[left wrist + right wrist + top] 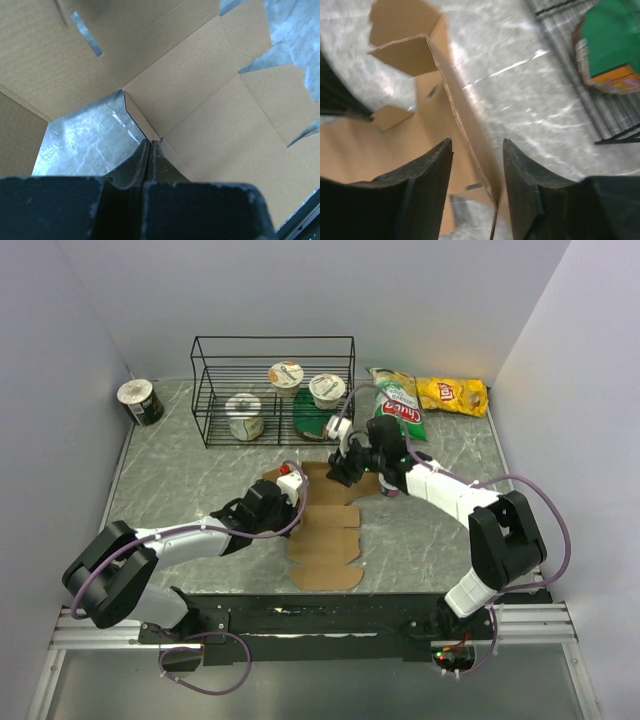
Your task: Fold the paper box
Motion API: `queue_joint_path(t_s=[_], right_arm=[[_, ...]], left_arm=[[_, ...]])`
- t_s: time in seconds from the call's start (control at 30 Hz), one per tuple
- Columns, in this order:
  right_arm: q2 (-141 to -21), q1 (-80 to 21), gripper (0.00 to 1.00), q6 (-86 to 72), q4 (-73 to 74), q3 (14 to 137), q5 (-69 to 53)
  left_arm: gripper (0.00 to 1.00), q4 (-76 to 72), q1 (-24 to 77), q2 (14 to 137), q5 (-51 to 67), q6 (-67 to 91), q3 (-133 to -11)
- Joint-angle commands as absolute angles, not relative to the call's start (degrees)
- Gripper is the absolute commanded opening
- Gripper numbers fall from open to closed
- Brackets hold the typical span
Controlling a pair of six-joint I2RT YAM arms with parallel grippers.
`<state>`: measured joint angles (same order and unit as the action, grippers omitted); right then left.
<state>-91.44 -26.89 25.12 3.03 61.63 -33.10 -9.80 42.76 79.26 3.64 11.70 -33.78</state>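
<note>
The paper box [325,535] is a flat brown die-cut sheet in the middle of the table. My left gripper [291,494] is at its left edge. In the left wrist view this gripper [150,142] is shut, its tips down at a notch in the paper box [210,100] where bare table shows. My right gripper [341,470] is at the sheet's far end. In the right wrist view it [477,145] stands partly open astride a raised flap of the paper box [405,52], and a gap shows on each side of the flap's edge.
A black wire rack [272,390] at the back holds yogurt cups [244,416] and a green-lidded one [612,45]. Chip bags [452,395] lie at the back right. A dark tin [140,401] stands at the back left. Walls close in three sides.
</note>
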Motion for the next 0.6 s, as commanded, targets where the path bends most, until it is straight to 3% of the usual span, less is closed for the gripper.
queue_joint_path(t_s=[0.0, 0.13, 0.57], right_arm=[[-85.1, -31.3, 0.46, 26.5, -6.6, 55.7, -25.4], [-83.0, -33.9, 0.33, 27.0, -9.2, 52.4, -19.0], [-80.8, -38.7, 0.24, 26.7, -13.2, 45.9, -8.6]], left_arm=[[0.01, -8.6, 42.7, 82.0, 3.7, 12.1, -37.4], [0.01, -8.0, 42.7, 84.1, 1.8, 15.3, -39.9], [0.01, -11.2, 43.3, 91.7, 4.0, 37.9, -45.8]])
